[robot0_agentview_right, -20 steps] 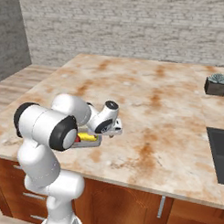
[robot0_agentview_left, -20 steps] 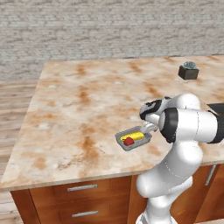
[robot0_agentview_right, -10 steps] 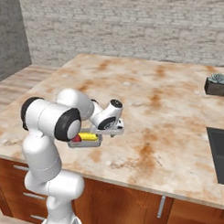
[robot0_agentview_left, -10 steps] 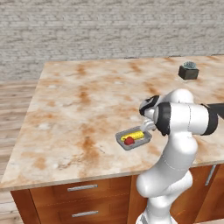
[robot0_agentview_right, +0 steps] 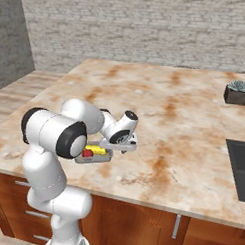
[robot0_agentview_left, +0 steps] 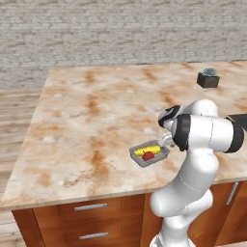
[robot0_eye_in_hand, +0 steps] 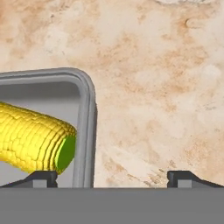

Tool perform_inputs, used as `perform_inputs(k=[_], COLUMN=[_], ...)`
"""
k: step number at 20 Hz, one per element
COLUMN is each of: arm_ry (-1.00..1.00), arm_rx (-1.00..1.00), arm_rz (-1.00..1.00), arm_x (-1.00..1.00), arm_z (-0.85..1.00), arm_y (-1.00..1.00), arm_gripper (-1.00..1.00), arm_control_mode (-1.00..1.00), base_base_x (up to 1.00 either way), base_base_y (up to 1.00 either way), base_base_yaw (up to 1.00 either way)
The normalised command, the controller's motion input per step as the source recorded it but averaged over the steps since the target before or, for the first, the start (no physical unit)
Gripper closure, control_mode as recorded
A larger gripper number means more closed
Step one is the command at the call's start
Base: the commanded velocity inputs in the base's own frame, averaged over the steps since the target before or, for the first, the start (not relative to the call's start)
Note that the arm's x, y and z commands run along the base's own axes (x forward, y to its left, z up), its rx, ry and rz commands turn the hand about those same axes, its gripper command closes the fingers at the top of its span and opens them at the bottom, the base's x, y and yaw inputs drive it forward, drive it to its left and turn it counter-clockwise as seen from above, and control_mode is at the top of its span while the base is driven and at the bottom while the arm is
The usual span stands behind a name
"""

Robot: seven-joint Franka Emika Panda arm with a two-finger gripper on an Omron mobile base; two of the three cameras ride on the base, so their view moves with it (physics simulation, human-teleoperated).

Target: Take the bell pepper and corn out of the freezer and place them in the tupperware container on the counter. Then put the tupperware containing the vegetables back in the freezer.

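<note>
The grey tupperware container point(robot0_agentview_left: 150, 155) rests near the front edge of the tan marble counter point(robot0_agentview_left: 96, 111). Inside it lie the yellow corn point(robot0_agentview_left: 144, 151) and the red bell pepper point(robot0_agentview_left: 148, 157). My gripper point(robot0_agentview_left: 166, 141) hovers low at the tray's right end, jaws open and holding nothing. In the hand view the tray's rim point(robot0_eye_in_hand: 89, 109) runs between my fingertips point(robot0_eye_in_hand: 41, 178), with the corn point(robot0_eye_in_hand: 35, 140) at the left. From the right base view the container point(robot0_agentview_right: 104, 157), pepper point(robot0_agentview_right: 87, 153) and corn point(robot0_agentview_right: 98, 150) sit just left of the gripper point(robot0_agentview_right: 119, 143). The freezer is out of view.
A small dark plant pot point(robot0_agentview_left: 208, 78) stands at the counter's far right corner, also in the right base view point(robot0_agentview_right: 236, 92). A dark sink point(robot0_agentview_right: 241, 158) is cut into the counter at the right. Brown drawers point(robot0_agentview_left: 91, 207) with silver handles sit below the front edge.
The arm's elbow has barely moved. The hand itself has stayed by the tray's right end with its jaws open, and the tray with its vegetables has slid slightly to the right.
</note>
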Motion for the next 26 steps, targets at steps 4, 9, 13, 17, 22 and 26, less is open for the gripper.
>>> perform_inputs(k=[4, 9, 13, 17, 22, 26], arm_ry=[0.0, 0.0, 0.05, 0.02, -0.03, -0.15], arm_rx=[0.0, 0.0, 0.0, 0.0, 0.0, 0.0], arm_rz=[0.0, 0.0, 0.0, 0.0, 0.0, -0.06], arm_x=[-0.31, 0.1, 0.28, 0.14, -0.41, -0.76], arm_z=[-0.03, -0.09, -0.31, -0.28, -0.08, 0.21], arm_y=[0.0, 0.0, 0.0, 0.0, 0.0, 0.25], arm_gripper=[-1.0, -1.0, -1.0, 1.0, 1.0, 1.0], arm_control_mode=[-1.0, -1.0, -1.0, -1.0, -1.0, -1.0], base_base_x=[0.0, 0.0, 0.0, 0.0, 0.0, 0.0], base_base_y=[0.0, 0.0, 0.0, 0.0, 0.0, 0.0], base_base_yaw=[0.0, 0.0, 0.0, 0.0, 0.0, 0.0])
